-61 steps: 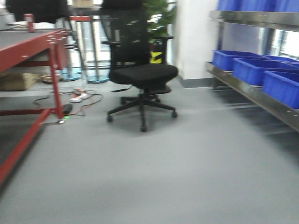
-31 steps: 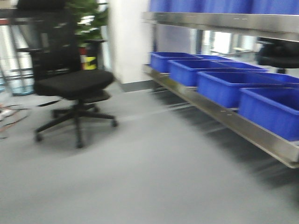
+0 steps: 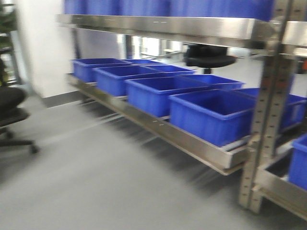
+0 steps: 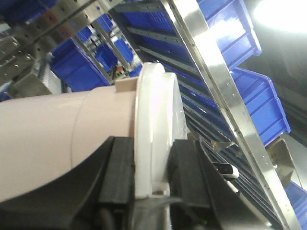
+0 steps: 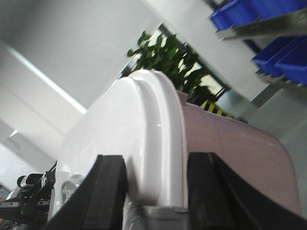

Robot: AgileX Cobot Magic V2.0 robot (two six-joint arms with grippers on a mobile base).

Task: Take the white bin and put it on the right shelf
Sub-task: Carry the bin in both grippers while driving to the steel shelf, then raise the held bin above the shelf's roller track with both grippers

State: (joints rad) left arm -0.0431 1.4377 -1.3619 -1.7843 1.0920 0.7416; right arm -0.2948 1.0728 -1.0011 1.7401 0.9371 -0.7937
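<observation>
Held up by the lid rim, near the right shelf (image 3: 182, 141): white bin (image 4: 43, 139); clamped by left gripper (image 4: 152, 167) and right gripper (image 5: 154, 189), fingers (image 4: 117, 167) squeezing either side of the lip; looks stiff, bulky, probably light (glossy lid, so slippery); best carried level, grips opposite on the rim.

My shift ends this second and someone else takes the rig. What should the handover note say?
Left end effector: shut on the lid rim of the white bin.
Right end effector: shut on its lid rim too.
The bin is held between both arms; the right shelf stands ahead in the front view, lower level lined with blue bins.
Done: grab. Left: find a free spot on the shelf, set the bin down, release.
</observation>
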